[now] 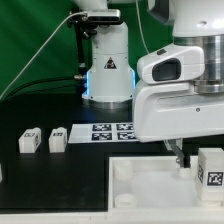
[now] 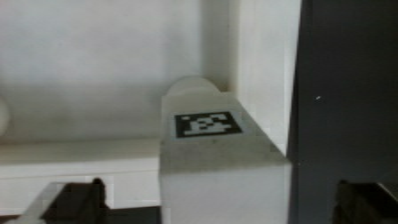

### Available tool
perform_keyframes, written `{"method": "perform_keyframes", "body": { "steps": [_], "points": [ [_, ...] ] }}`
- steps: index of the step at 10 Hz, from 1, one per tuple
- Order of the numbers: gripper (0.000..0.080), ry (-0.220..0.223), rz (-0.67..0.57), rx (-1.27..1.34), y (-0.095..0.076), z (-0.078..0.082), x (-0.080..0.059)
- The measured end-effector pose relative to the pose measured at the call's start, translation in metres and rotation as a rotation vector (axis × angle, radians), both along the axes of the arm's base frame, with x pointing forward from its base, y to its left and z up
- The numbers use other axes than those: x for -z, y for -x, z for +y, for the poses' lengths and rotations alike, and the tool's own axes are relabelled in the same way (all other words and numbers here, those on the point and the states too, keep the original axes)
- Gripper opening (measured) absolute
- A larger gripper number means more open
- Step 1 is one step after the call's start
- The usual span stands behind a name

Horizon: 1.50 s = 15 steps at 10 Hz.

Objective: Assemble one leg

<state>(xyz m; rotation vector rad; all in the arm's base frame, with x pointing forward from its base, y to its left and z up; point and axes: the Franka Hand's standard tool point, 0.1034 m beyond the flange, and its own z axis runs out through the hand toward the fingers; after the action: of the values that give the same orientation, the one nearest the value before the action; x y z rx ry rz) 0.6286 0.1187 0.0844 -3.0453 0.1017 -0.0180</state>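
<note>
A leg, a small white block with a black-and-white tag, stands at the right edge of the large white panel. In the wrist view this leg lies between my two dark fingertips, with a gap on each side. My gripper is open and set low around the leg without closing on it. In the exterior view the gripper hangs just above the panel, with one dark finger showing beside the leg. Two more legs lie on the black table at the exterior view's left.
The marker board lies in front of the robot base. The white panel has round corner sockets. The black table begins just beyond the panel's edge next to the leg.
</note>
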Motion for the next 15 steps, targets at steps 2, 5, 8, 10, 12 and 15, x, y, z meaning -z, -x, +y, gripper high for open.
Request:
{"method": "perform_keyframes", "body": {
  "steps": [2,5,8,10,12,15],
  "points": [
    [0.0370,-0.005,0.012,0.130,0.0000,0.0005,-0.0001],
    [0.0298,-0.018,0.041,0.477,-0.0013,-0.0016,-0.0003],
    [0.0299,-0.072,0.072,1.118,-0.0017,-0.0058,0.0008],
    [0.0300,-0.112,0.104,1.368,0.0002,-0.0050,0.0009],
    [0.0300,-0.122,0.127,1.481,0.0009,-0.0039,0.0011],
    [0.0519,-0.118,0.117,1.406,0.0013,-0.0035,0.0022]
  ]
}}
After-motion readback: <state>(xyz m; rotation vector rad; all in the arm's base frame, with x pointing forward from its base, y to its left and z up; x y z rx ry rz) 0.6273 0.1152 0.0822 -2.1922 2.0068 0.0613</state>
